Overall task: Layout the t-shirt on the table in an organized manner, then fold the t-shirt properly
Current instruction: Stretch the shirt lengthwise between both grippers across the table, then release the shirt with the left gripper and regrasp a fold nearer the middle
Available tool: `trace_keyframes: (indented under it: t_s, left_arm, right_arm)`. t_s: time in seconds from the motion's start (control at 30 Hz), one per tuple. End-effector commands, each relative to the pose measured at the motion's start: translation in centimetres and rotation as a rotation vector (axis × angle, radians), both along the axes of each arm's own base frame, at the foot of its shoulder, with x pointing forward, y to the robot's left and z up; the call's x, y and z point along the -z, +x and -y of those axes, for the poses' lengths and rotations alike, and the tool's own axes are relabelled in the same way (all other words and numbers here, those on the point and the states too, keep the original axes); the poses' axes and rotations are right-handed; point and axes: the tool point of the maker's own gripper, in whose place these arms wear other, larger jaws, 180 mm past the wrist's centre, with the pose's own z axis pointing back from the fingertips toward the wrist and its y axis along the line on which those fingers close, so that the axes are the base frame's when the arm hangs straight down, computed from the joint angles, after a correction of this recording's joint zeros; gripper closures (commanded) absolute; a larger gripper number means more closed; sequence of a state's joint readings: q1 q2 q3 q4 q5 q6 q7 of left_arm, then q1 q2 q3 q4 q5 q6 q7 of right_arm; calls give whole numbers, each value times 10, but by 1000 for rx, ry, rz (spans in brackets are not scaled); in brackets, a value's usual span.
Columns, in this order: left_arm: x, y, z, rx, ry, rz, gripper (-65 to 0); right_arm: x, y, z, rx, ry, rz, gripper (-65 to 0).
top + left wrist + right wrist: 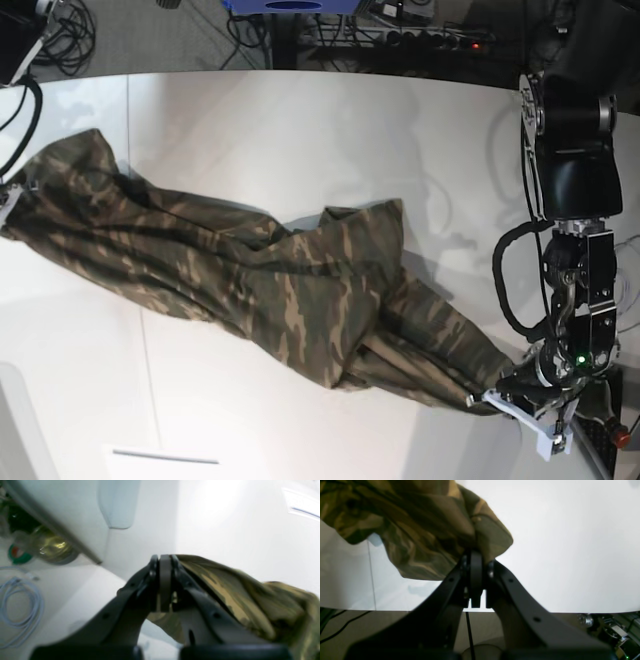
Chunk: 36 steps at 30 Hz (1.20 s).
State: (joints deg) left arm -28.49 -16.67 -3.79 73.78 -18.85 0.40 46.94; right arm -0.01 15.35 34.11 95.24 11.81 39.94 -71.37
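Your left gripper [165, 580] is clamped tight on a bunched edge of the t-shirt [290, 290], low at the right of the base view, just at the table's [300, 120] near right edge. Your right gripper [476, 580] is pinched on another fold of the cloth; in the base view that end sits at the far left edge of the frame, where the gripper itself is barely visible. Between the two grips the shirt runs as a long twisted band from upper left to lower right, held up off the table at both ends and widest in the middle. Bare white surface lies open above the band and below it at lower left. Your left arm [570, 200] stands upright at the right edge and bends down to the cloth. The left wrist view shows a coiled pale cable [22, 610] on a white surface.
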Motion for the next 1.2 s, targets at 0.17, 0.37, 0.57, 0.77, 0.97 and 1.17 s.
trace_keyframes:
  t_s: [0.17, 0.37, 0.57, 0.77, 0.97, 1.17]
  left_arm:
    - [26, 10, -24, -62, 2, 45, 0]
    - [76, 6, -20, -37, 57, 16, 0]
    - [103, -1, -27, -51, 79, -5, 0]
    - [92, 1, -38, -59, 90, 26, -332]
    - [43, -5, -28, -39, 63, 157, -650]
    - [30, -81, 7, -67, -225, 137, -617]
  right_arm:
    - [-3, -1, 3, -9, -15, 7, -6]
    - [14, -4, -22, -19, 56, 27, -6]
    - [40, -11, -35, -6, 133, 9, -6]
    - [47, -13, -37, 0, 154, 9, -6]
    - [47, -13, -38, 0, 156, 9, -6]
    - [49, -13, -44, 1, 169, 9, -6]
